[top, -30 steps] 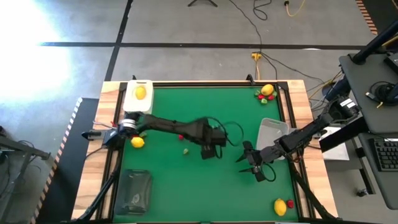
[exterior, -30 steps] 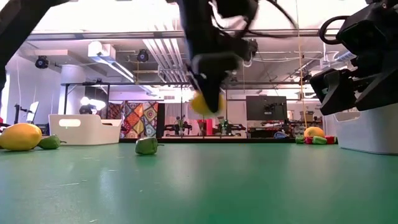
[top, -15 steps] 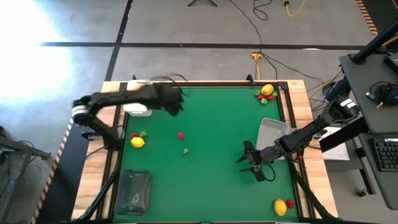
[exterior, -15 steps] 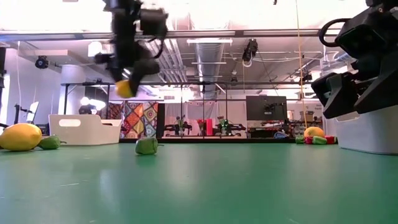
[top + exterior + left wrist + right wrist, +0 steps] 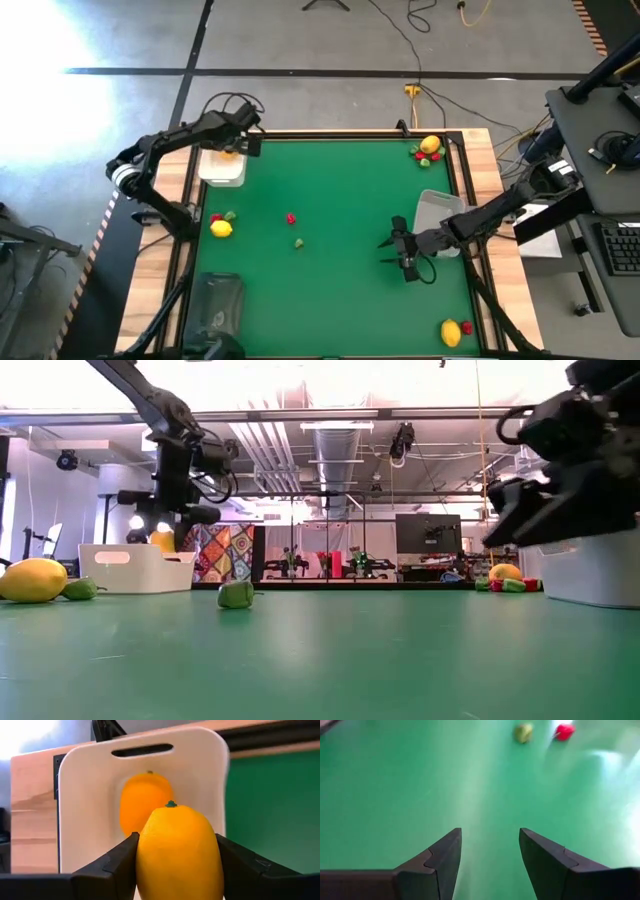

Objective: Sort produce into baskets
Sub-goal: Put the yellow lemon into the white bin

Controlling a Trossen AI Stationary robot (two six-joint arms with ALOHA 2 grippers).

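While over the white basket, left jaws pinching an orange, right jaws spread.

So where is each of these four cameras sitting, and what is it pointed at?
High view: above the table, looking straight down; both arms show, with the left gripper over the white basket.
Low view: at tabletop height, looking across the mat into the room.
Left wrist view: on the left arm, facing the white basket past its fingers, shut on an orange.
Right wrist view: on the right arm, over its open gripper.
Shared: the orange shows in low and left wrist views.
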